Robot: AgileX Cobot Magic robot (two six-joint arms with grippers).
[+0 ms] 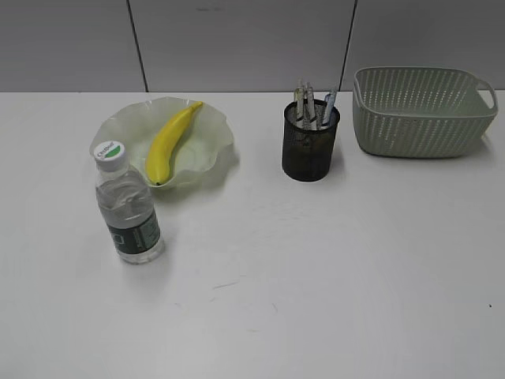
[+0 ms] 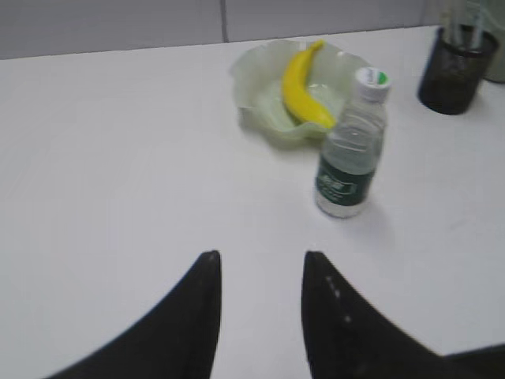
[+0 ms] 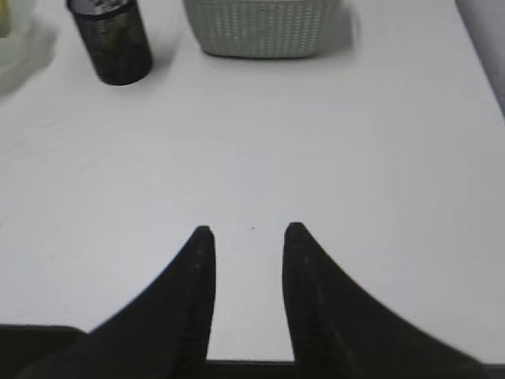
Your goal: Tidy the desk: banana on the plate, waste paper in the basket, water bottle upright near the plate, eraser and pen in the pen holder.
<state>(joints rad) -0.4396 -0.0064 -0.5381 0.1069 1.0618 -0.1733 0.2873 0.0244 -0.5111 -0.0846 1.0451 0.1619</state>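
Legible text on water bottle cap.

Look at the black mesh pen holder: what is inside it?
Several pens stand in the pen holder, their tops poking above the rim. Whether an eraser lies at the bottom cannot be seen; the dark mesh hides it.

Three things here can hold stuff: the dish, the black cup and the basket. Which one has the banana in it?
The plate, the ruffled pale green dish: the banana lies in it. The pen holder holds pens.

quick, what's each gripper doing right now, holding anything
Left gripper: open, holding nothing, jaws apart above the bare white desk.
Right gripper: open, holding nothing, also over bare desk.
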